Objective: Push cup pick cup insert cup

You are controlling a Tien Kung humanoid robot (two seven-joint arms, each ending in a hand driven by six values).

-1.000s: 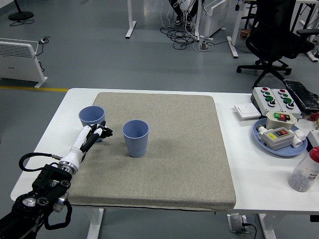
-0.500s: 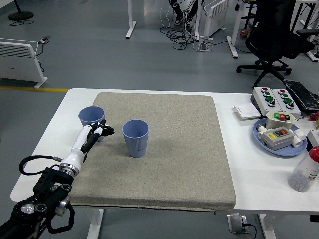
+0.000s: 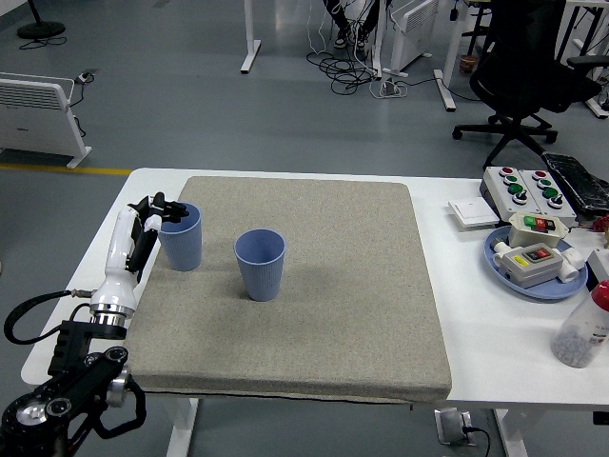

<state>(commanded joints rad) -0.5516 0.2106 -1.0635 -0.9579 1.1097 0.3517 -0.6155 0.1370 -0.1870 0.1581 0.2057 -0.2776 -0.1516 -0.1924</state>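
a white table [image 3: 476, 352] was seen w/ a big grey mat [image 3: 314, 295] laid over most of it. two blue cups were stood upright on the mat, open side up. the left cup [image 3: 181, 236] was placed near the mat's left edge, towards the far side. the middle cup [image 3: 260, 264] was set a bit to its right and a bit nearer, apart from it, not touching.

the left hand [image 3: 145, 217] was held up at the upper left of the left cup, above rim height. its dark fingertips [image 3: 164, 205] were seen past the cup's left rim, over its open mouth. the fingers pointed across above the cup, but it could not be told if the cup was truly gripped or not. the white forearm was stretched down towards the bottom left corner, where the black arm joints were seen. the right arm was not seen at all.

at the right end of the table, off the mat, a blue tray [image 3: 533, 276] w/ small boxes w/ buttons was seen. a button box [image 3: 525, 188] was placed behind it & a clear bottle w/ a red cap [image 3: 582, 328] near the right edge.
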